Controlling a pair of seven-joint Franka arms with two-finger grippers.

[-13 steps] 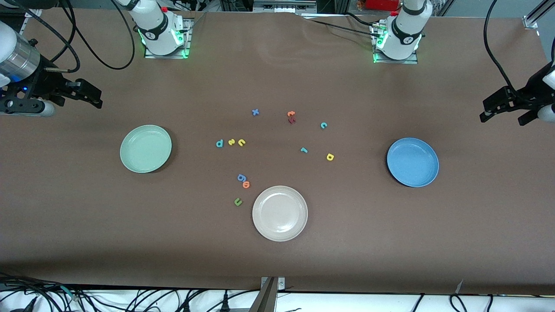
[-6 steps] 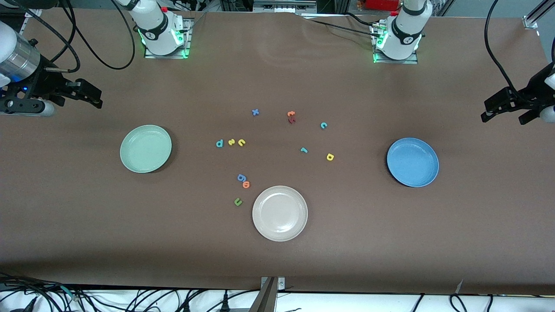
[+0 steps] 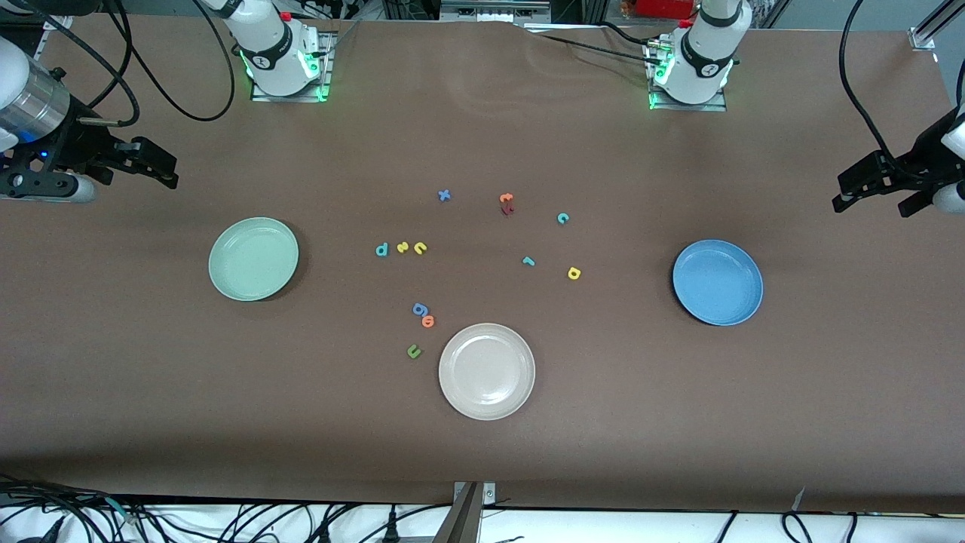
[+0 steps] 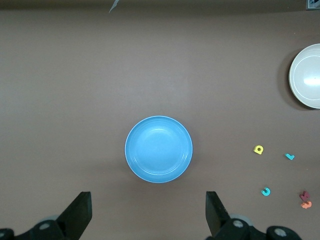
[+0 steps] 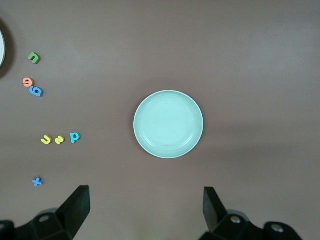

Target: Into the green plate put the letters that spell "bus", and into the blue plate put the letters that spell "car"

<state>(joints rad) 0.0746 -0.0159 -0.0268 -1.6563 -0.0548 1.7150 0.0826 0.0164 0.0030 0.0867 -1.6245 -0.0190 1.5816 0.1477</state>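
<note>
Brown cloth covers the table (image 3: 151,422), and the beige-white plate (image 3: 487,371) serves as the landmark. Up toward the right arm's end, the right gripper (image 3: 151,167) hangs over bare cloth with its fingers (image 5: 75,206) spread wide and nothing between them. The green plate (image 3: 253,259) lies farther from the camera than the beige-white plate, toward the right arm's end, with no letters in it. Between those two plates, farther back, a teal b (image 3: 381,249), a yellow s (image 3: 402,246) and a yellow u (image 3: 420,247) sit in a short row. Just beside the beige-white plate lie a green u (image 3: 413,351), an orange letter (image 3: 428,322) and a blue g (image 3: 419,308). Farther from the camera are a blue x (image 3: 444,195) and an orange and dark red pair (image 3: 507,203). Toward the left arm's end lie a teal r (image 3: 528,261), a teal c (image 3: 562,218) and a yellow a (image 3: 574,273). The blue plate (image 3: 718,282) holds no letters. The left gripper (image 3: 878,196) waits over bare cloth, its fingers (image 4: 216,212) wide apart and holding nothing
</note>
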